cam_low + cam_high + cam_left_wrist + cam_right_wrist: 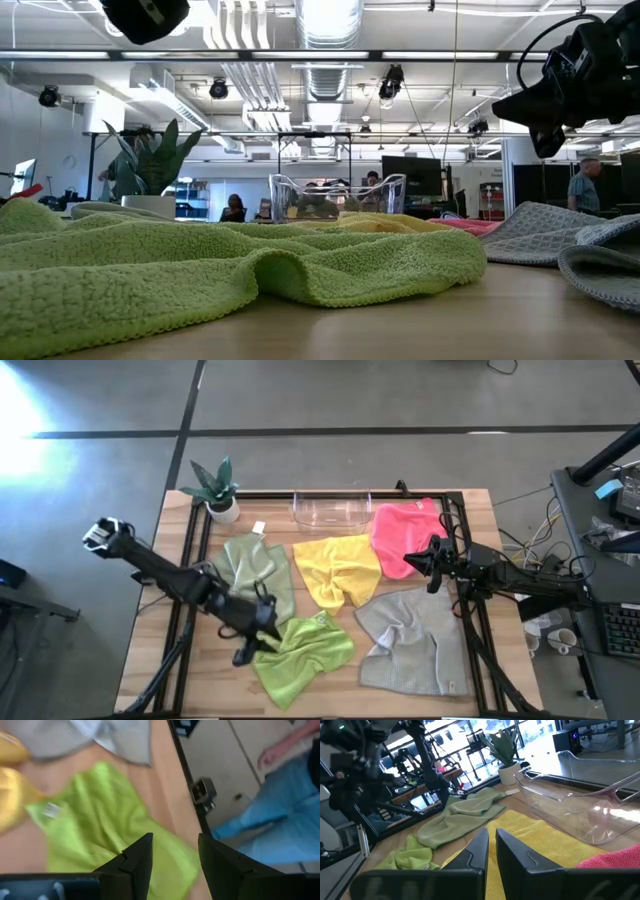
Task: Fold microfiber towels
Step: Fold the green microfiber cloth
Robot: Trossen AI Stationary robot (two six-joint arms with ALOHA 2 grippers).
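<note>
High view shows five towels spread on the wooden surface [150, 650], and I place them all from the yellow towel [338, 568], which lies in the middle. Sage green towel [258, 568] is just beside it on the side of the left arm, and the hot pink towel [402, 535] touches it on the side of the right arm. Lime green towel [302, 652] is near the yellow one toward the front edge, crumpled, and the light grey towel [412, 640] lies next to the lime one, also in front of the yellow one, with one corner folded over. Behind the yellow towel stands a clear plastic bin [332, 510], and farther to the side of the left arm there is a small potted plant [220, 490]. Left claw [262, 628] is over the near edge of the lime green towel, between it and the sage green one; in the left wrist view its fingers [140, 857] stand apart with nothing between them. Right claw [432, 560] is above the edge of the pink towel, just beside the yellow one; in the right wrist view its fingers [479, 851] are almost together and hold nothing. Beyond the surface, the left wrist view shows a person [280, 805] in blue trousers.
</note>
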